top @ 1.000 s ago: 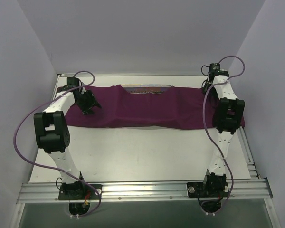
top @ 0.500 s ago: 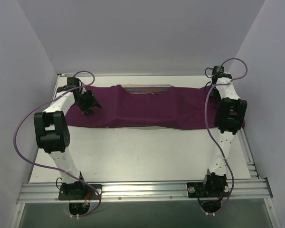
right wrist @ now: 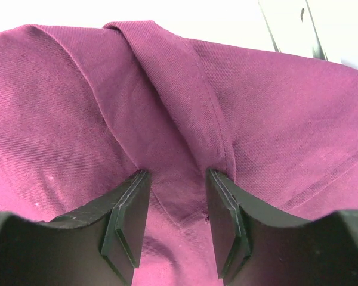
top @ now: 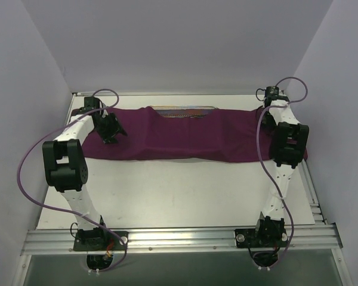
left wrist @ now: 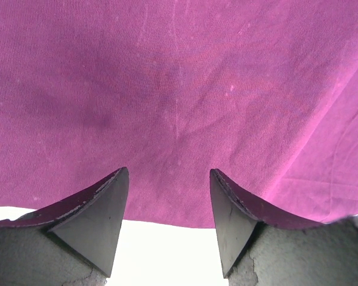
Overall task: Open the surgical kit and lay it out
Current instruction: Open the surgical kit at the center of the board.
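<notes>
At the near edge, the arm bases sit on an aluminium rail (top: 179, 238), and bare bench (top: 179, 190) lies between them and the kit. The cloth wrap (top: 185, 137) stretches across the far half of the bench, from near the left edge to the right edge.

The left end effector (left wrist: 167, 171) hovers over the wrap's left end. Its fingers are well apart, with only flat cloth beyond them, so it holds nothing. Toward the far right corner, the right end effector (right wrist: 177, 173) is half open over a raised fold of the wrap, with a gap between its fingers.

There is no pinch yet, so the fold could slip free under a pull. The wrap also drapes over the wire-mesh tray (top: 185, 111), which shows only as a sliver at the far edge. A hard or sideways tug could therefore drag or tip the tray. The instruments are hidden, so they could shift unseen.

The right arm's own elbow (top: 289, 143) hangs over the wrap's right end, and its purple cable (top: 259, 149) loops alongside. Either could snag the cloth as it lifts. The side walls stand close to both edges.
</notes>
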